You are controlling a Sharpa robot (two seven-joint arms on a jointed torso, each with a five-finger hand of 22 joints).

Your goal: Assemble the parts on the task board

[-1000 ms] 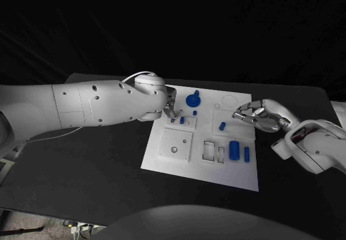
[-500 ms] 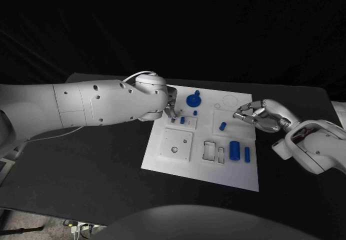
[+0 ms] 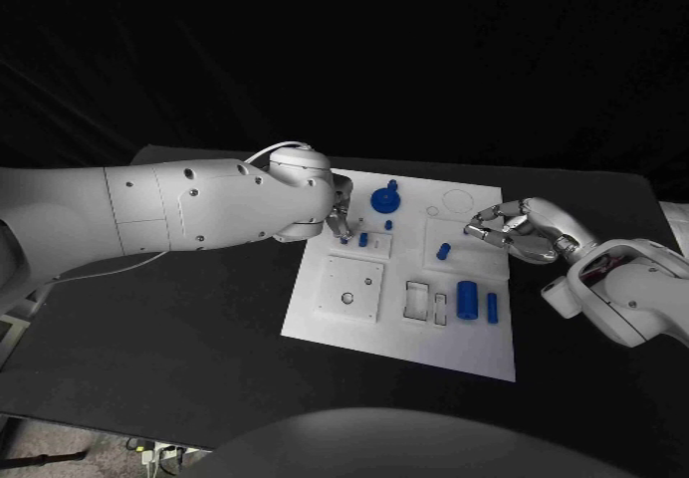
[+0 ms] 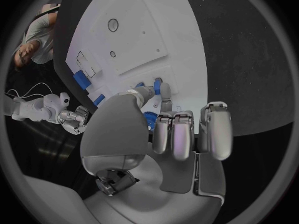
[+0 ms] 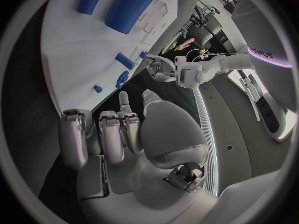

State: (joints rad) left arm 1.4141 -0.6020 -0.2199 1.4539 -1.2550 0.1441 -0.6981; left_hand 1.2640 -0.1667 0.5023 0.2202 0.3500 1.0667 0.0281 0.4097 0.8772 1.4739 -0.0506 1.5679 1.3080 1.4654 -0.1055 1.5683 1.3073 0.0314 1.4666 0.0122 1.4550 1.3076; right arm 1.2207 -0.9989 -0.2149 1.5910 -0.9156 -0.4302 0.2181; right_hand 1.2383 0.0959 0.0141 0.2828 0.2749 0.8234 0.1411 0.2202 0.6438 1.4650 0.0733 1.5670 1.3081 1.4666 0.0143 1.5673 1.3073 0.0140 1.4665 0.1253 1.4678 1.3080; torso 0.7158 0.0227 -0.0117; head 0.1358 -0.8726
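Note:
The white task board lies mid-table. My left hand is at its far left corner, most fingers curled, fingertips against a small blue peg; whether they grip it is unclear. A round blue knob and a tiny peg stand beside that hand. My right hand hovers at the board's right edge with fingers curled in and nothing in them. A short blue cylinder lies just left of it. A large cylinder and a thin rod lie nearer me.
A square plate with holes and rectangular slots take up the board's near half. A circular outline marks its far right corner. Black table surrounds the board.

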